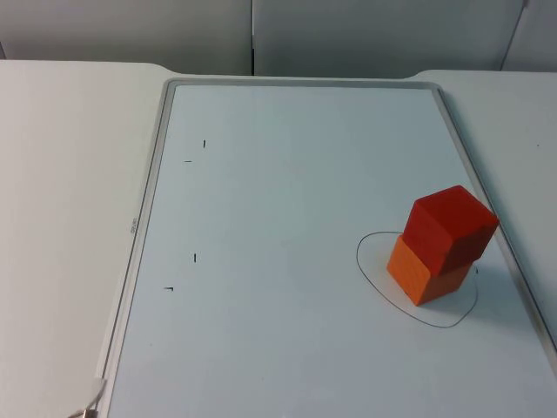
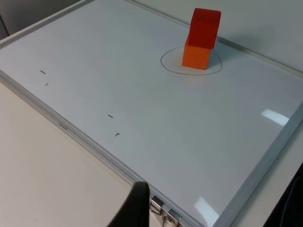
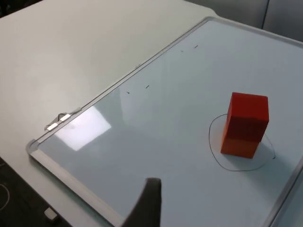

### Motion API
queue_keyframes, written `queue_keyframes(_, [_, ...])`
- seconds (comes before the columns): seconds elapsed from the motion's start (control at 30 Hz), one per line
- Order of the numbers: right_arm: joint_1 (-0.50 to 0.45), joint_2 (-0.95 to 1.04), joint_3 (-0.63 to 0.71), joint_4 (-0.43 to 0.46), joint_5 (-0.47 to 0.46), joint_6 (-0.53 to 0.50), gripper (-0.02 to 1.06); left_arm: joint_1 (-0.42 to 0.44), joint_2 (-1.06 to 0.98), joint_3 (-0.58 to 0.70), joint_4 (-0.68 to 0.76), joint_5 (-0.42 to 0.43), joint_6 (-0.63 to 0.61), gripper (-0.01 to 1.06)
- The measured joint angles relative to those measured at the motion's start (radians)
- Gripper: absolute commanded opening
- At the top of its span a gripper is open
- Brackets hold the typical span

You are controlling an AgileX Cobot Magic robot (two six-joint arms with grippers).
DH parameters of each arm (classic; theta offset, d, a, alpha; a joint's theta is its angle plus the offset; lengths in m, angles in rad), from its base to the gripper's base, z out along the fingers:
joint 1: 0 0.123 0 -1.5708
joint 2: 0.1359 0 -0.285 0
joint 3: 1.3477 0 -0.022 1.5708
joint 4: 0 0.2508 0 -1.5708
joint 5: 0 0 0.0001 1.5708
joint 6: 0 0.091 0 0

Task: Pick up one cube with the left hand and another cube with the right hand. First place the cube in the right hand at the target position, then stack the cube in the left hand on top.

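No readable text anywhere.
The whiteboard (image 1: 287, 331) carries a hand-drawn outline (image 1: 374, 277) and small tick marks (image 1: 195, 258), but no letters or numbers.

Occlusions and cut-offs

The whiteboard (image 1: 157, 174) is cropped at its near edge in the top view. The orange cube (image 3: 239, 144) is partly covered by the red cube (image 3: 247, 116). Each end effector's fingertip (image 2: 135, 208) is cropped, its opening possibly indeterminable.

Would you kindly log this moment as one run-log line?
stack: red cube on orange cube | site: drawn outline on whiteboard | offset: red cube overhangs slightly
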Motion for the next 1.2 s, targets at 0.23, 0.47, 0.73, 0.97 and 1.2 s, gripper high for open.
queue_keyframes(0.23, [0.000, 0.000, 0.000, 0.000, 0.006, -0.002, 0.82, 0.000, 0.000, 0.000, 0.000, 0.000, 0.009, 0.91])
queue_keyframes(0.47, [0.000, 0.000, 0.011, -0.011, 0.016, -0.004, 0.82, 0.000, 0.000, 0.000, -0.006, 0.000, 0.017, 1.05])
queue_keyframes(0.73, [0.000, 0.000, 0.011, -0.013, 0.017, -0.004, 0.83, 0.000, 0.000, 0.000, -0.006, 0.000, 0.017, 1.05])
queue_keyframes(0.97, [0.000, 0.000, 0.011, -0.015, 0.017, -0.002, 1.05, 0.000, 0.000, 0.000, -0.006, 0.000, 0.017, 1.05])
queue_keyframes(1.2, [0.000, 0.000, 0.011, -0.046, 0.017, 0.080, 1.05, 0.000, 0.000, 0.000, -0.006, 0.000, 0.017, 1.05])
